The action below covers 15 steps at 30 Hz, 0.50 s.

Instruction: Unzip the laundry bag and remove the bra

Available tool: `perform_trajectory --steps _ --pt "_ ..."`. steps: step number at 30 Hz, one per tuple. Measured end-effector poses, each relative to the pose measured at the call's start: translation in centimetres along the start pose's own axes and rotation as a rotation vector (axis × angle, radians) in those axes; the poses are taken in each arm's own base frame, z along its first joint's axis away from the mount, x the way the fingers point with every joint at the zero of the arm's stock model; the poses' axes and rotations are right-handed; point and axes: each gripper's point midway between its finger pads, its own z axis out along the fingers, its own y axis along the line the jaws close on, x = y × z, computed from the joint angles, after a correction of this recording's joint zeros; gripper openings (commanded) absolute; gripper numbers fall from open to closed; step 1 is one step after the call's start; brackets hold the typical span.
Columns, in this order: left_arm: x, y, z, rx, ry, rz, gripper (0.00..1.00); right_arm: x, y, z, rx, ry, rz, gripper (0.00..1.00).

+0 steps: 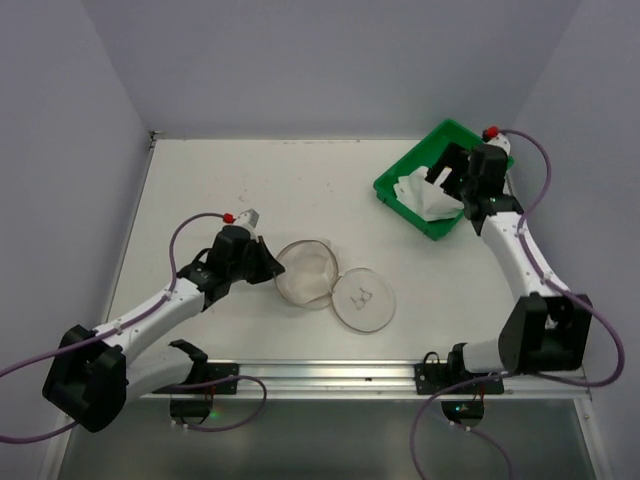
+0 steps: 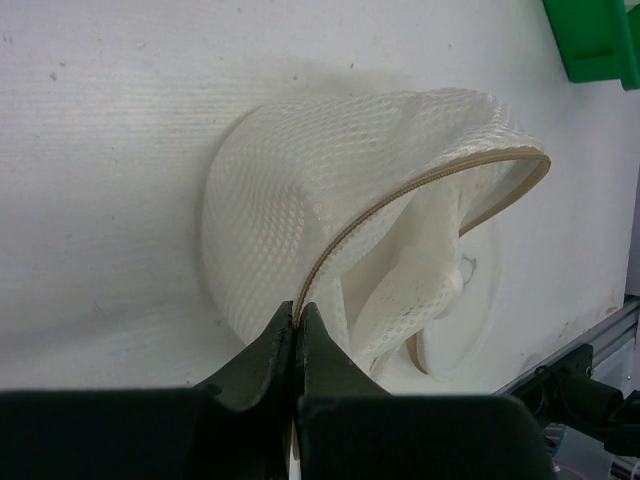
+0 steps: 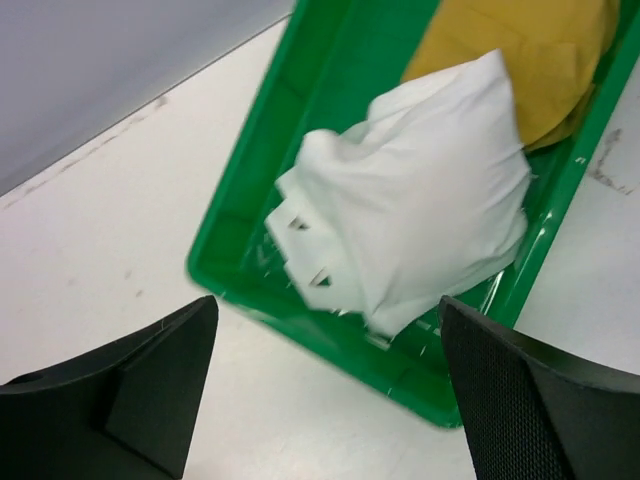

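Observation:
The laundry bag (image 1: 305,272) lies open at mid-table, its mesh body propped on its side. Its flat lid (image 1: 363,298), with the black bra drawing, lies beside it. My left gripper (image 1: 274,268) is shut on the bag's zip rim; in the left wrist view the fingers (image 2: 298,312) pinch the tan zip band of the mesh bag (image 2: 290,190), which looks empty. The bra (image 1: 425,193) lies in the green tray (image 1: 398,186): white fabric (image 3: 430,210) next to a mustard-yellow cloth (image 3: 530,50). My right gripper (image 1: 452,178) hangs open over the tray's near end (image 3: 328,310), holding nothing.
The green tray (image 3: 300,120) stands at the back right near the wall. A metal rail (image 1: 330,372) runs along the near table edge between the arm bases.

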Motion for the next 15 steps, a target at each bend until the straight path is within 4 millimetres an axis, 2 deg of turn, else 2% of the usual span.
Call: perform_trajectory --steps 2,3,5,7,10,13,15 --pt "-0.4 -0.3 0.2 0.001 -0.005 0.0 0.0 0.4 1.8 -3.5 -0.081 -0.037 0.006 0.93" --pt "-0.5 -0.3 0.3 -0.001 -0.005 -0.001 0.0 1.1 2.4 -4.7 -0.116 -0.039 0.005 0.93" --pt "-0.6 -0.2 0.6 -0.008 -0.001 -0.003 0.0 3.5 3.7 -7.0 -0.195 -0.027 -0.004 0.93" --pt "-0.4 0.1 1.0 -0.018 0.009 -0.006 0.0 7.4 4.7 -8.3 -0.26 0.036 -0.023 0.92" --pt "-0.3 0.5 1.6 -0.036 0.016 -0.014 0.0 15.0 5.3 -9.9 -0.319 0.194 -0.067 0.91" --pt "-0.4 0.7 2.2 -0.047 0.009 -0.029 0.0 22.1 5.3 -12.3 -0.382 0.366 -0.111 0.9" --pt "-0.6 0.9 2.6 -0.055 0.003 -0.044 0.0 25.8 5.1 -13.9 -0.417 0.481 -0.122 0.9"
